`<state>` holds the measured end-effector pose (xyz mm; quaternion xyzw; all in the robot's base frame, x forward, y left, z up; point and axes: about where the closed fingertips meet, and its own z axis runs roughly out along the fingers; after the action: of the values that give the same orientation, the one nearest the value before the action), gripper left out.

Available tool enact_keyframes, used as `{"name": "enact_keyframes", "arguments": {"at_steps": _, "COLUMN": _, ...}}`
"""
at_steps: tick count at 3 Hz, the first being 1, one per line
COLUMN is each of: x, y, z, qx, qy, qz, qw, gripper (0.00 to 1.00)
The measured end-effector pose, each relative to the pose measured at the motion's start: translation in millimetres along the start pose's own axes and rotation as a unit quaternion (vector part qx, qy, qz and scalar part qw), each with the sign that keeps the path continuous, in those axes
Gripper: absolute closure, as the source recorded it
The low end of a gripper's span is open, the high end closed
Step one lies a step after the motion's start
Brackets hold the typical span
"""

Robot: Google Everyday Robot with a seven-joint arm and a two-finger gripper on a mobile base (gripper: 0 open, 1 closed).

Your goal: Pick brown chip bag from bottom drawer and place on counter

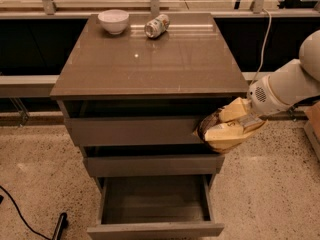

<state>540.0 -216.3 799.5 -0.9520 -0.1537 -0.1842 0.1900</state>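
The brown chip bag point(223, 134), dark brown at its left end and pale cream-yellow over the rest, hangs in the air at the cabinet's right front corner, level with the top drawer. My gripper point(235, 121) comes in from the right on a white arm and is shut on the bag. The bottom drawer point(155, 229) stands pulled out below, its dark grey inside showing nothing in it. The counter point(150, 59) is the glossy grey-brown slab above, higher than the bag.
A white bowl point(113, 21) and a printed drink can point(156, 25) lying on its side sit at the counter's back edge. The two upper drawers point(135, 131) stand slightly out. A black cable point(20, 216) lies on the speckled floor at the left.
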Motion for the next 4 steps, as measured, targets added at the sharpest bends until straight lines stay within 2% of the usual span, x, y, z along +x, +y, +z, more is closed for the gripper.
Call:
{"name": "enact_keyframes", "arguments": {"at_steps": 2, "x": 7.6, "y": -34.7, "z": -98.7, "qx": 0.019, "qy": 0.028, "qz": -0.037, "qw": 0.9988, "gripper": 1.0}}
{"name": "enact_keyframes", "arguments": {"at_steps": 3, "x": 15.9, "y": -44.2, "z": -132.2, "qx": 0.013, "qy": 0.04, "qz": -0.049, "qw": 0.9979, "gripper": 1.0}}
{"name": "enact_keyframes", "arguments": {"at_steps": 4, "x": 30.4, "y": -43.2, "z": -152.0, "qx": -0.003, "qy": 0.052, "qz": -0.06, "qw": 0.9968, "gripper": 1.0}}
